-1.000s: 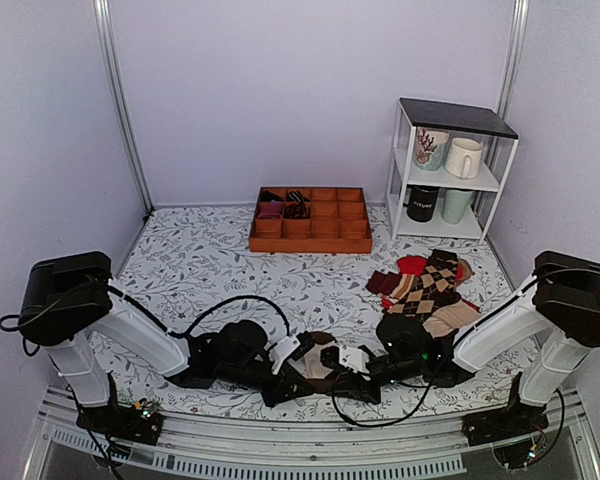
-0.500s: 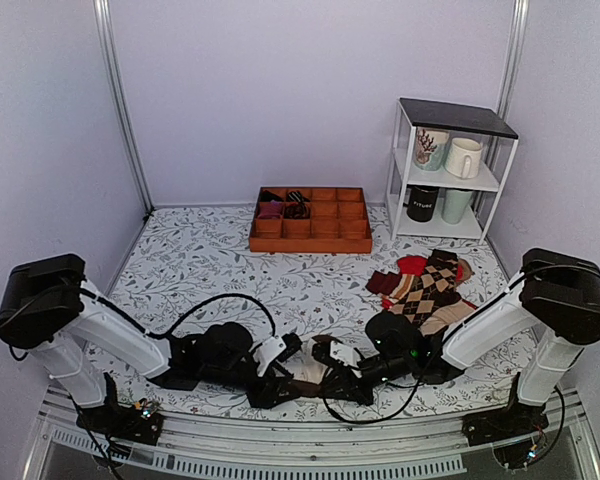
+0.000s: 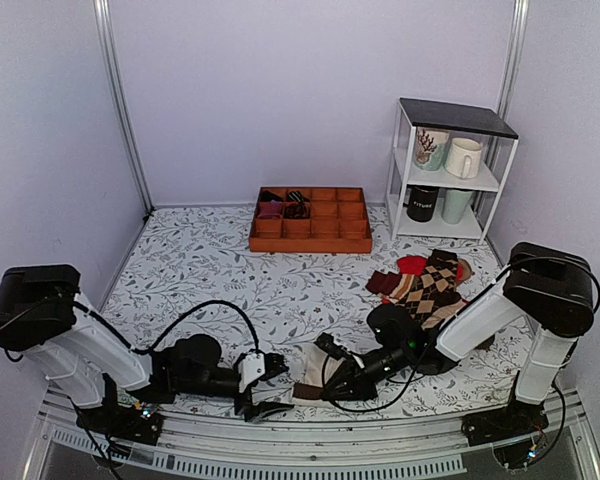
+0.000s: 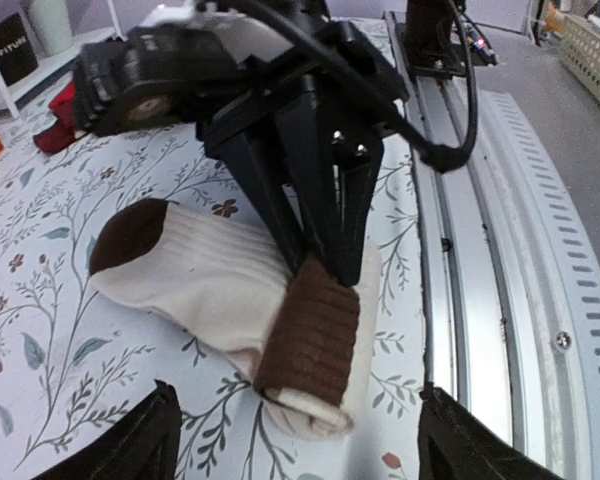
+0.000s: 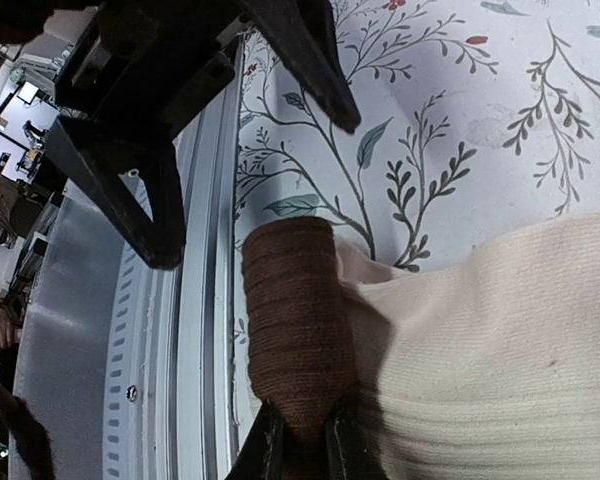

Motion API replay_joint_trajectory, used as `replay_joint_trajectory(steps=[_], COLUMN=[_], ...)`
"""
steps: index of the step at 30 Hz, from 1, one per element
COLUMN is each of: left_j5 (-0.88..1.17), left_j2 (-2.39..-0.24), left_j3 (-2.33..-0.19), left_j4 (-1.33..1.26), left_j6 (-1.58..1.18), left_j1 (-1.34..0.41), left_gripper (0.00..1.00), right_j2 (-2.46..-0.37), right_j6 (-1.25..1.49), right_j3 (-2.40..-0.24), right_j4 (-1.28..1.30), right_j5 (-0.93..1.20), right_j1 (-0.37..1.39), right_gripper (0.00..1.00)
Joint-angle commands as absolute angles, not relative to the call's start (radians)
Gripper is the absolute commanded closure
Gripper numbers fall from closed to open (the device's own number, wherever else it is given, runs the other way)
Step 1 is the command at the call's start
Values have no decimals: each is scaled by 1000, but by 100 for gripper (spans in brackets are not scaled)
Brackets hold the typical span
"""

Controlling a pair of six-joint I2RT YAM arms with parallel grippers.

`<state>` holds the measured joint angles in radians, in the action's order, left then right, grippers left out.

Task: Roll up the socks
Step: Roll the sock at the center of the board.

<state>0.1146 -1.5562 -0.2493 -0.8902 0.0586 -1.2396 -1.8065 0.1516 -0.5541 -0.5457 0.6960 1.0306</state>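
The socks (image 4: 220,280) lie as one cream bundle near the table's front edge, with a dark brown toe (image 4: 130,233) and a brown cuff (image 4: 312,335) folded over the end. In the top view the socks (image 3: 310,366) sit between both arms. My right gripper (image 5: 302,442) is shut on the brown cuff (image 5: 292,320), pinching it from the cream side. My left gripper (image 4: 298,405) stands open, its fingers (image 4: 140,440) wide on either side of the cuffed end and not touching it. From above, the left gripper (image 3: 274,385) is just left of the right gripper (image 3: 323,384).
An orange wooden tray (image 3: 310,235) of compartments stands at the back centre. A white shelf (image 3: 450,185) with mugs is at the back right. Argyle and red socks (image 3: 425,285) are piled at the right. A metal rail (image 3: 280,458) runs along the near edge.
My left gripper has opened, let go of the socks and drawn back to the left. My right gripper has shut on the cuff and stayed in place.
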Motion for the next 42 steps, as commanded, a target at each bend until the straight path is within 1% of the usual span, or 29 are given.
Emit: replay_joint_trajectory(steps=[1,5,17,18,20,22,25,26,29,33,34,37,42], left_j5=[197,223,233,234,240,248,260,267,291,305,302,304,343], left_j2=[-1645,-1703,-1776,-1781,-1785,-1787,-1801,-1808,-1843,-1873,-1874,-1872,-1865], left_j3=[-304,-340,-362,-365,-376,-382,-402,-411,-463,-513,-506,-474,-436], left_j4=[-986,-976,-955,-952,-941,-936,-922,-912,-827,-687,-681,-648,-542], left_j6=[149,162,128,125,124,120,114,111,78,-22,-61,-189,-346], left_j1=[-1252,-1253,-1252,-1251,-1252,-1252,-1249,-1248,-1237,-1224,-1219,-1200,-1183], left_gripper=[17,19,45,48,60,69,75,79,100,100,100,100,100], right_j2=[-1886,-1882,-1879,-1880,-1881,-1883,-1886,-1886,-1889,-1854,-1832,-1740,-1533], right_j6=[177,176,164,164,165,167,170,170,172,169,167,147,100], right_j3=[-543,-547,-552,-551,-552,-553,-557,-559,-568,-586,-587,-592,-527], right_j4=[-339,-318,-286,-285,-280,-278,-274,-274,-266,-233,-220,-182,-227], right_j5=[706,707,707,706,703,700,698,698,701,657,627,532,334], right_j1=[1033,1022,1014,1014,1012,1012,1012,1012,1010,1011,1011,1011,1017], right_gripper=[89,89,89,89,89,89,89,89,89,88,84,70,56])
